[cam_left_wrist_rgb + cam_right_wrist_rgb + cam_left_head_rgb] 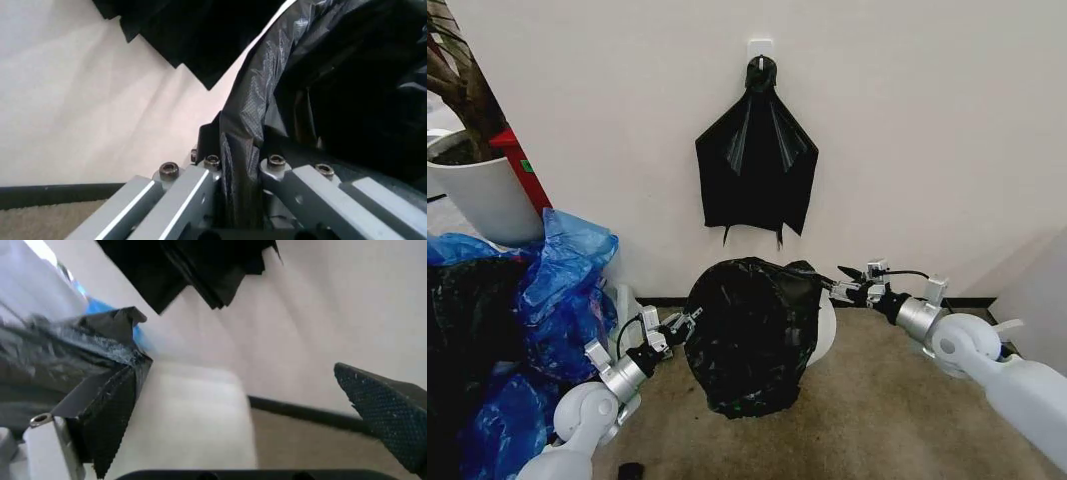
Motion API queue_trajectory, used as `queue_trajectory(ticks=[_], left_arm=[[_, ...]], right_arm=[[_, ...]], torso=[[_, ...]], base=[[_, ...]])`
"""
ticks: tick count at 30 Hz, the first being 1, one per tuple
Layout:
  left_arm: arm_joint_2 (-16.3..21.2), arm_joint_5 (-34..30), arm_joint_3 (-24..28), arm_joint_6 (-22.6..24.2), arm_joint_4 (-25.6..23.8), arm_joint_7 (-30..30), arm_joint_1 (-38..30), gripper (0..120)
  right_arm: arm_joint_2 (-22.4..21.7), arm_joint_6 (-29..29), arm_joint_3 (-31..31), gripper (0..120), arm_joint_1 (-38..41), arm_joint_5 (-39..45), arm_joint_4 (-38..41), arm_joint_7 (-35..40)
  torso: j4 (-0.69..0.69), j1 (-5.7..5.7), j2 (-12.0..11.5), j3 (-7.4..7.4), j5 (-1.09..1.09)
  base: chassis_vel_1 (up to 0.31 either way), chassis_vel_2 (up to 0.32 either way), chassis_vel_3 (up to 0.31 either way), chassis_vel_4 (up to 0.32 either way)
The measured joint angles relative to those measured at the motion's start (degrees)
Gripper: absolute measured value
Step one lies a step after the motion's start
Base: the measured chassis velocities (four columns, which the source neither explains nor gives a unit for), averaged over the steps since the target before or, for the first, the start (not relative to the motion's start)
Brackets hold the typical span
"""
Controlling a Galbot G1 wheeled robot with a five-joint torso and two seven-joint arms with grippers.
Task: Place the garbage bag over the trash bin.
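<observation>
The glossy black garbage bag (749, 335) covers most of the white trash bin (826, 335), which stands upright on the carpet with only its right side bare. My left gripper (689, 322) is at the bag's left edge, shut on a fold of the plastic (239, 150). At the bag's upper right edge is my right gripper (837, 282), its fingers spread wide. In the right wrist view a flap of the bag (110, 327) rests against one finger (110, 405), the other finger (387, 410) stands well apart, and the bin's white wall (193, 420) lies between them.
A fan-shaped black bunch (757, 165) hangs from a wall hook right above the bin. Bright blue bags (567, 290) are piled at the left, beside a large white planter (482, 195) and a red stand (524, 168). Bare carpet lies in front.
</observation>
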Motion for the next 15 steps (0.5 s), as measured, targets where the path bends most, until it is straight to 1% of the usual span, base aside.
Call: queue_trajectory(ticks=[1,2,3,5,8,9,10,12,15], left_arm=[[0.01,0.06,0.00,-0.03,0.12,0.12,-0.04,1],[0.10,0.30,0.00,-0.09,0.51,0.23,-0.13,1],[0.18,0.52,-0.02,-0.12,0.86,0.24,-0.20,1],[0.20,0.67,-0.07,-0.16,1.09,0.25,-0.21,1],[0.30,1.42,-0.07,-0.50,2.10,0.56,-0.37,1],[0.30,1.49,-0.06,-0.55,2.21,0.61,-0.41,1],[0.28,1.75,0.00,-1.03,3.19,0.84,-0.78,1],[0.27,1.13,0.06,-1.07,3.66,0.39,-1.06,1],[0.26,0.27,0.07,-1.07,4.03,-0.58,-1.44,1]], right_arm=[[0.08,-0.36,0.13,100,-0.16,1.26,0.29,0.26],[0.18,-1.57,0.65,100,-0.67,5.41,1.56,0.73],[0.10,-2.50,0.96,100,-0.93,7.73,2.61,0.75],[-0.03,-3.34,1.09,100,-1.05,9.24,3.42,0.69],[-0.65,-6.25,1.75,100,-1.40,14.75,6.45,0.78],[-0.67,-6.53,1.86,100,-1.43,15.16,6.64,0.87],[-0.71,-8.77,2.88,100,-1.73,18.54,7.80,1.91],[-0.74,-9.23,3.29,100,-1.95,20.52,8.22,2.77],[-0.75,-9.10,3.74,100,-2.20,21.24,8.30,3.62]], torso=[[0.00,0.00,0.00,0.00,0.00],[0.00,0.00,0.00,0.00,0.00],[0.01,0.00,0.00,0.00,0.00],[0.00,0.00,0.00,0.00,-0.02],[0.01,0.00,0.00,0.00,0.00],[0.01,0.00,0.00,0.00,-0.01],[0.00,0.00,0.00,0.00,-0.03],[0.01,0.00,0.00,0.00,-0.02],[0.01,0.00,0.00,0.00,0.00]], base=[[0.000,0.000,0.000,0.000],[0.000,0.000,0.000,0.000],[0.000,0.000,0.000,0.000],[0.000,0.000,0.000,0.000],[0.000,0.000,0.000,0.000],[0.000,0.000,0.000,0.000],[0.000,0.000,0.000,0.000],[0.000,0.000,0.000,0.000],[0.000,0.000,0.000,0.000]])
